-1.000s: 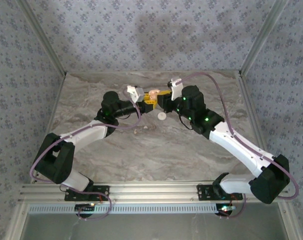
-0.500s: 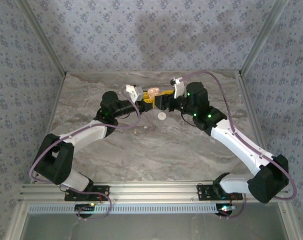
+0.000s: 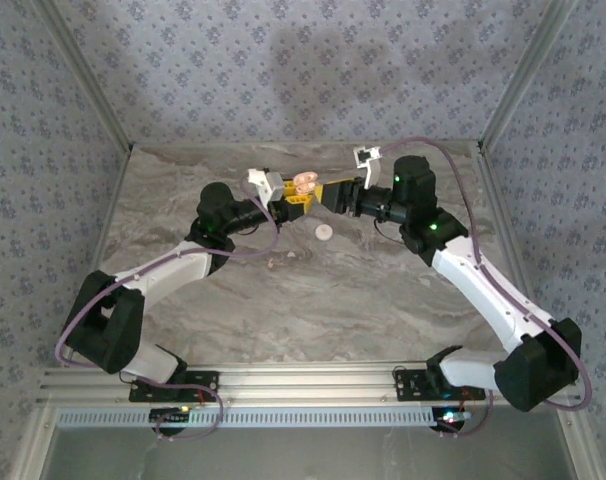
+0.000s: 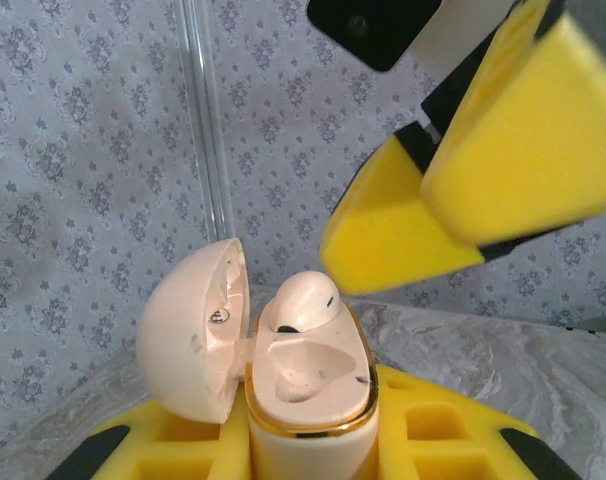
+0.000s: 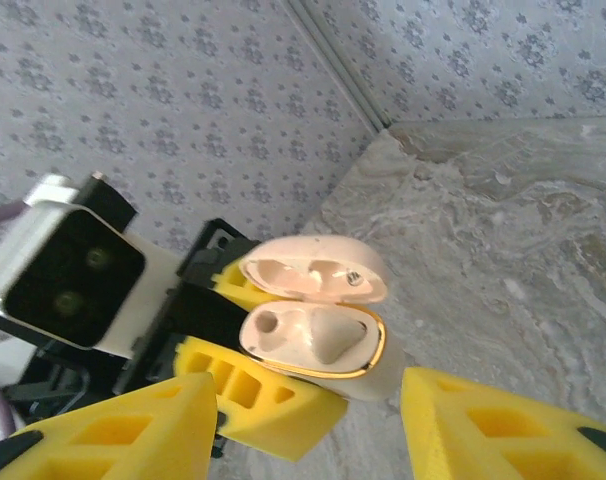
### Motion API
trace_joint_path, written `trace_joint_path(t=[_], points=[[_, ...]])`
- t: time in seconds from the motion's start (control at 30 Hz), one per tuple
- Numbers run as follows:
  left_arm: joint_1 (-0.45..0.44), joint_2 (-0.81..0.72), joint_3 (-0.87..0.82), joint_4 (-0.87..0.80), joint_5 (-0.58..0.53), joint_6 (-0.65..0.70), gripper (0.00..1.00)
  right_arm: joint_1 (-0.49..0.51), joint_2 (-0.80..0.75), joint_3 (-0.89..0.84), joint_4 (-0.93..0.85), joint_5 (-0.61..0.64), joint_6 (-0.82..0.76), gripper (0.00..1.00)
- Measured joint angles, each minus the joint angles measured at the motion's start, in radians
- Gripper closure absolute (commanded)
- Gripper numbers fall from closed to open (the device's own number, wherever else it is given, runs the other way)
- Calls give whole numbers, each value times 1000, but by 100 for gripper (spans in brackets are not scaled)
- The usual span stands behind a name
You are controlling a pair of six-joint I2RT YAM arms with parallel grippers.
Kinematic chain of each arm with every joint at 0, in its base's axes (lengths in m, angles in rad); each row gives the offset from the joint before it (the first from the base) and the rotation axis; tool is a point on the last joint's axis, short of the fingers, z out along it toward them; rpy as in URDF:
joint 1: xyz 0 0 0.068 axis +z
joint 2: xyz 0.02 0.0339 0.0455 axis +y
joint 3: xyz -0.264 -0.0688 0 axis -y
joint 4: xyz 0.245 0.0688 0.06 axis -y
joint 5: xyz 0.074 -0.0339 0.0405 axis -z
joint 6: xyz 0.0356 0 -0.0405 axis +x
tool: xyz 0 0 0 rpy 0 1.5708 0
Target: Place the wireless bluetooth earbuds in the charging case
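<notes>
Left claw (image 3: 290, 197) is clamped on the open charging case (image 3: 305, 183), up above the counter (image 3: 383, 300) near its far edge, one earbud (image 4: 301, 299) sitting in it. Right claw (image 3: 329, 193) is spread wide just beside it, and the other earbud (image 3: 324, 232) lies on the counter.

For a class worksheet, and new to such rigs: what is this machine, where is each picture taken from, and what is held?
Two robot arms are fixed at the edge of a marble table. One picture looks down from behind them; the other two come from cameras on their wrists. The left gripper clamps the open charging case, one earbud resting in it. The right gripper is open beside it, holding nothing. A small white piece, probably the other earbud, lies on the table.
</notes>
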Motion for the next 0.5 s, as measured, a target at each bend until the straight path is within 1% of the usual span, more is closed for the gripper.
trace_joint_path(t=[0.1, 0.2, 0.33, 0.5], points=[[0, -6, -17, -2, 0, 3, 81, -6, -13, 0, 3, -12, 6, 48], [6, -19, -43, -11, 0, 3, 81, -8, -18, 2, -14, -10, 6, 51], [36, -54, -107, -27, -2, -6, 81, 7, -3, 49, -150, 39, -17, 54], [105, -112, -188, -79, -24, -57, 81, 57, 77, 146, -323, 127, -52, 56]])
